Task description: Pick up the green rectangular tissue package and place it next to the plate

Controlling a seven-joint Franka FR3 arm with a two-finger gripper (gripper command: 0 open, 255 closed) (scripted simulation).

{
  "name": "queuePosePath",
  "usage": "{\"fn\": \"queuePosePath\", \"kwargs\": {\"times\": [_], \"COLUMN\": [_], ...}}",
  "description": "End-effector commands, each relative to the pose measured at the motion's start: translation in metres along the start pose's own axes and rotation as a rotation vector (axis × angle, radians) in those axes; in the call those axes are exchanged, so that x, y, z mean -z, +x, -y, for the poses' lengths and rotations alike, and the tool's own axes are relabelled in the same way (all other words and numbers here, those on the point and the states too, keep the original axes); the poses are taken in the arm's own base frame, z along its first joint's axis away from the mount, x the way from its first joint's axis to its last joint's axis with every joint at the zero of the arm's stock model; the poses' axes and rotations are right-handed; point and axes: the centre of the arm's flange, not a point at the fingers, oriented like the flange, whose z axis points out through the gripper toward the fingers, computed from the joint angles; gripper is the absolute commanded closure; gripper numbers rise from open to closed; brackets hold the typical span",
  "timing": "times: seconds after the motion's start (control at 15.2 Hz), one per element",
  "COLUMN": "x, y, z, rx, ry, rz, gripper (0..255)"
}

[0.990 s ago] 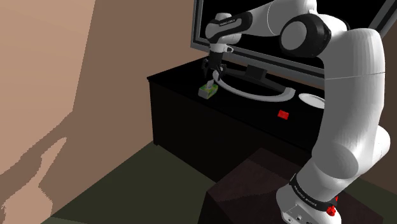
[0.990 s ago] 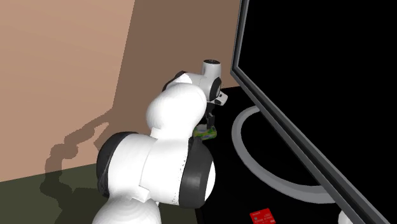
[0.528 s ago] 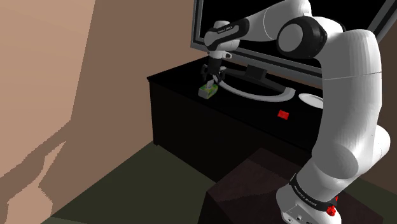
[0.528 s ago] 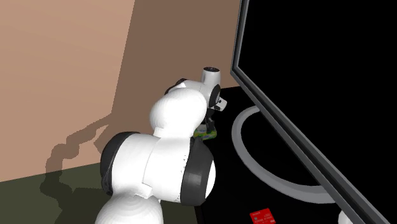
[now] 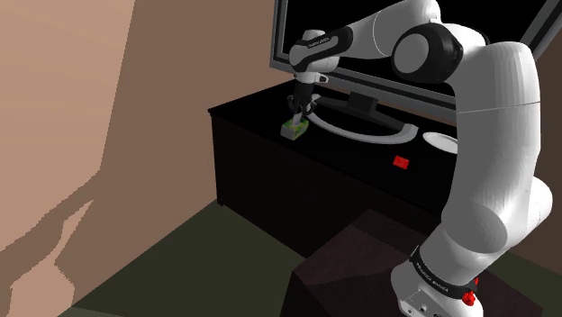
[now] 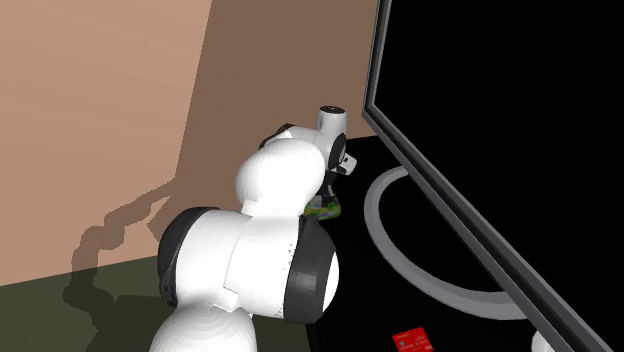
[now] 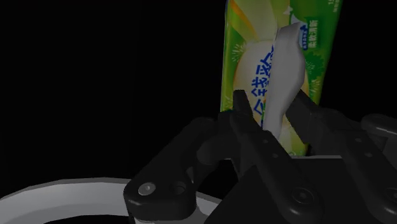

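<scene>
The green tissue package [image 5: 294, 130] lies on the black cabinet [image 5: 252, 122] in front of the TV, towards the shoulder view's left. My gripper [image 5: 298, 116] points straight down onto it. In the wrist view the green and white package [image 7: 254, 76] runs lengthwise under the two black fingers [image 7: 240, 113], which stand on either side of the tissue sticking out of its top. The package still rests on the cabinet top. The white plate [image 5: 441, 141] sits far along the cabinet, to the shoulder view's right. In the second exterior view my arm covers most of the package [image 6: 326, 211].
A large TV [image 5: 360, 45] stands just behind the package on a curved grey stand [image 5: 374, 135]. A small red thing [image 5: 401, 162] lies in front of the stand and the plate. The cabinet's front edge falls to a dark green floor [image 5: 180, 261]. A tan wall [image 5: 108, 108] rises beyond.
The hand came down onto the package, then the fingers drew in from wide apart around the tissue sticking out of its top. The package has not moved.
</scene>
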Motion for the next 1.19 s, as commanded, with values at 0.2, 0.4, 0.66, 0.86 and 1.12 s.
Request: {"fn": "queuePosePath", "kwargs": {"times": [0.2,0.4,0.66,0.86,1.12], "x": [0.000,0.000,0.016,0.032,0.053], "y": [0.000,0.000,-0.001,-0.002,-0.003], "z": [0.000,0.000,0.000,0.000,-0.001], "rx": [0.000,0.000,0.000,0.000,0.000], "ry": [0.000,0.000,0.000,0.000,0.000], "rz": [0.000,0.000,0.000,0.000,0.000], "gripper": [255,255,255,255,255]}}
